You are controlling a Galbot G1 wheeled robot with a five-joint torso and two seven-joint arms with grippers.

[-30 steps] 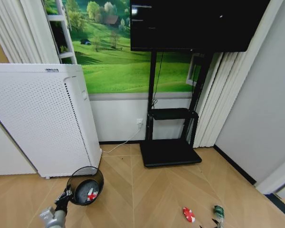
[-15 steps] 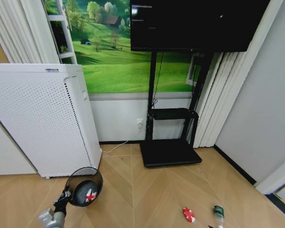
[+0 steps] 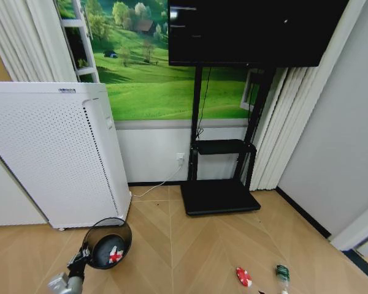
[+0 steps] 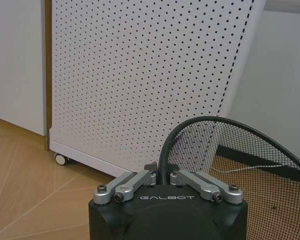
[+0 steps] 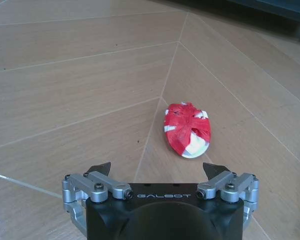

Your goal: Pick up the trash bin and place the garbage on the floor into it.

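The left gripper (image 4: 160,176) is clamped on the rim of the bin (image 3: 109,242), one finger on each side of the black wire hoop; the grip at the rim leaves the mouth unobstructed, so that litter can be dropped in from above; the bin hangs from the gripper tilted, its opening turned up and outward, just ahead of the fingers and close to the white perforated appliance (image 4: 140,75) behind it; one red-and-white wrapper (image 3: 115,253) already lies in the bin's bottom.

The right gripper (image 5: 157,172) hangs low over the floor (image 5: 65,100) with its jaws spread wide and holding nothing; a red-and-white crushed piece (image 5: 187,130) lies on the boards just ahead of it, a little toward one finger rather than midway between the two; the wide spread and the low, downward-pointing pose appear set for closing round that piece, which would need the gripper centred over it first.

A green-labelled bottle (image 3: 283,274) lies on the floor just beside the crushed piece (image 3: 243,276), well apart from the bin; two of the three pieces therefore remain to be collected, and the bin looks held off the floor to receive them.
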